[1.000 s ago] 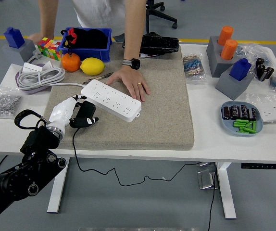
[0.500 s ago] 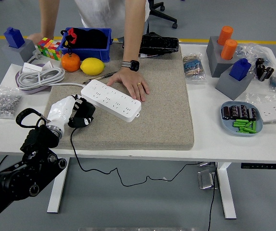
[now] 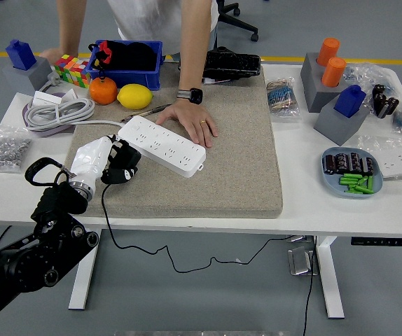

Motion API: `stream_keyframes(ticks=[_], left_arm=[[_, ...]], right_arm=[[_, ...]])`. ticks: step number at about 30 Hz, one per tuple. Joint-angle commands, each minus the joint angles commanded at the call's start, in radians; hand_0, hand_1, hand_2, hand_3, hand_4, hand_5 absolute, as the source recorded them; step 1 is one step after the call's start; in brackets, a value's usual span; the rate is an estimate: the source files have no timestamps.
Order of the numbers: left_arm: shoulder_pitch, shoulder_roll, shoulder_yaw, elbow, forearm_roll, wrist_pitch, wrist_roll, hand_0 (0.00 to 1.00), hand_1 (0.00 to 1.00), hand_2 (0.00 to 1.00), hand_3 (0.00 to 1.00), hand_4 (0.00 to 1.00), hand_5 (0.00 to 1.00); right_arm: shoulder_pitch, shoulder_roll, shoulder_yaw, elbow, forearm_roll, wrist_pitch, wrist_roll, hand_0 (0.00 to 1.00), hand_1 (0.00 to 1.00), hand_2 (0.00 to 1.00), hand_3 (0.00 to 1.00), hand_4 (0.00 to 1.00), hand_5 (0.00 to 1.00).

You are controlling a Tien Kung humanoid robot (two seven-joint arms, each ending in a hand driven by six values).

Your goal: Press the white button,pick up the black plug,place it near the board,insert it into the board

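Plug [image 3: 120, 166] sat pinched in the left hand's [image 3: 97, 161] fingers over the mat's [image 3: 215, 175] near-left part, just short of the board [image 3: 162, 145]. The board's long axis ran from far-left to near-right, its far-left end closest to the plug. Beyond, a person's hand [image 3: 190, 120] pressed beside its far edge on the desk [image 3: 299, 203].

The left arm reaches in from the near left corner. Its white left hand [image 3: 97, 162] is raised over the table, fingers curled closed in a grasp.

person [image 3: 160, 21]: head cropped at top | black plug [image 3: 120, 166]: prongs hidden
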Motion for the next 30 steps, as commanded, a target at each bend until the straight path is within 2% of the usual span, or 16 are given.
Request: stream_keyframes(ticks=[21,25,30], left_arm=[[-0.011,0.004,-0.001,-0.105,-0.005,0.003,0.000,0.285,0.311,0.360,0.564,0.664,0.002],[-0.027,-0.003,0.012,-0.113,-0.011,0.001,0.004,0.286,0.310,0.357,0.564,0.659,0.002],[-0.065,-0.023,0.042,-0.095,-0.020,-0.003,0.013,0.286,0.311,0.356,0.565,0.654,0.002]], right_arm=[[0.000,0.002,0.005,-0.001,0.000,0.000,0.000,0.686,0.596,0.589,0.575,0.639,0.334],[0.001,0.001,0.002,0.000,0.001,0.000,0.000,0.685,0.596,0.589,0.575,0.639,0.334],[0.003,0.001,0.000,0.000,0.003,0.000,0.000,0.685,0.595,0.589,0.575,0.638,0.333]])
